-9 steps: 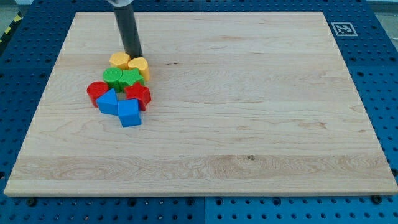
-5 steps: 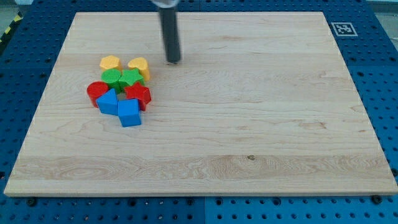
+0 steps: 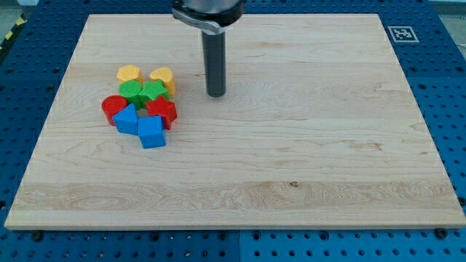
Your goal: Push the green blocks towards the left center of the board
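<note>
Your counter point(image 3: 306, 153): wood | cluster at view's left: yellow blocks point(image 3: 129, 73), green blocks point(image 3: 153, 90), red blocks point(image 3: 113, 107), blue blocks point(image 3: 151, 132) | my tip point(image 3: 216, 94) just right of cluster

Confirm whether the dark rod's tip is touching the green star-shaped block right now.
No. My tip stands on bare wood to the view's right of the green star-shaped block, with a clear gap between them.
</note>
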Motion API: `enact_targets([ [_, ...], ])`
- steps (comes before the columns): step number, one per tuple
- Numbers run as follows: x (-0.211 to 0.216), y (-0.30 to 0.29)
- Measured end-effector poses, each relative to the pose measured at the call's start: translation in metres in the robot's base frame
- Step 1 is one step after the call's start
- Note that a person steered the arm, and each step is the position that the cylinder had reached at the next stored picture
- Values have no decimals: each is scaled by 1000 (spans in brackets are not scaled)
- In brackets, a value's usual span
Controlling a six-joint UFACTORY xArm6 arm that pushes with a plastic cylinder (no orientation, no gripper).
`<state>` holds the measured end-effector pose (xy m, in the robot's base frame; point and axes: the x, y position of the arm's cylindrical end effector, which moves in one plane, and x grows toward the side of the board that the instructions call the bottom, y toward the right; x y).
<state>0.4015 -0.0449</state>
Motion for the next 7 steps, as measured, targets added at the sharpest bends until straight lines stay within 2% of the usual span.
enact_targets([
  [2,0,-64],
  [5,0,-101],
  [6,0,-57],
  [7,22,12],
])
